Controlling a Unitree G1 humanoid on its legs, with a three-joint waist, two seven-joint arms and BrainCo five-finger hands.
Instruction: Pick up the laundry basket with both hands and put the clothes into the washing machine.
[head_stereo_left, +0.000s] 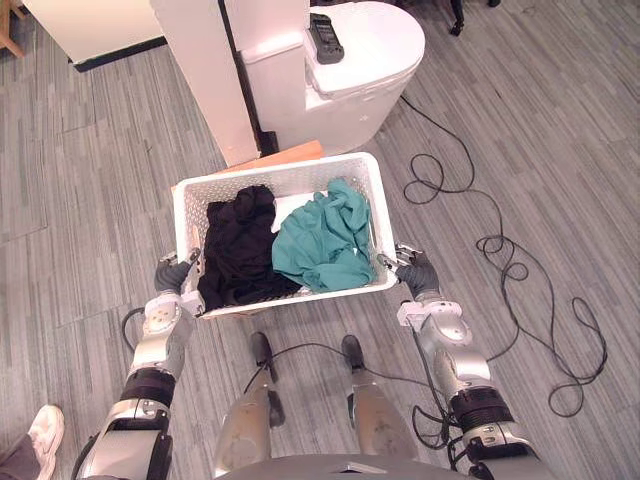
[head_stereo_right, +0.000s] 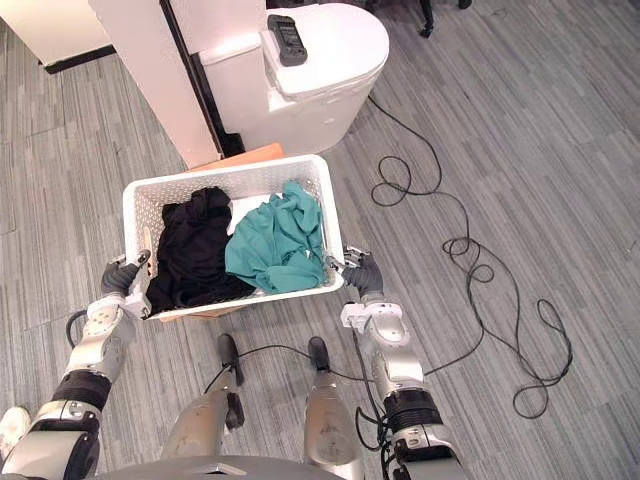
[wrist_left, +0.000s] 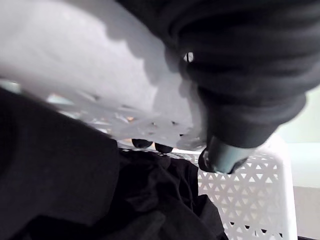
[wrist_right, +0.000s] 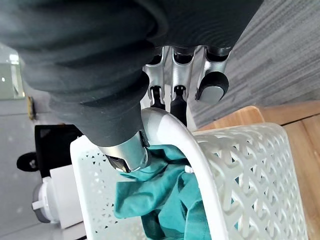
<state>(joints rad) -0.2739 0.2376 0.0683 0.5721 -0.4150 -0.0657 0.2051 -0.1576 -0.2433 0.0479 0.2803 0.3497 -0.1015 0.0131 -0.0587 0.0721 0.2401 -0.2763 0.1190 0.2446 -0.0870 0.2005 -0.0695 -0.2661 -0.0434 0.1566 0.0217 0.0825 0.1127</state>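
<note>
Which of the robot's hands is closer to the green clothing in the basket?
Right. The right hand grips the laundry basket by its rim right beside the teal garment. The left hand grips the opposite rim, with the black garment in between.

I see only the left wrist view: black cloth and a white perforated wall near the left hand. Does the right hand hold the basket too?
Observer: Yes. The right hand has its fingers curled over the rim of the white laundry basket, on its right side.
Operator: Is there other clothing beside the black one?
Observer: A teal garment lies in the basket next to the black garment, on the robot's right of it.
Operator: Where is the toilet?
Observer: The white toilet stands on the floor just beyond the basket, with a dark device lying on its top.
</note>
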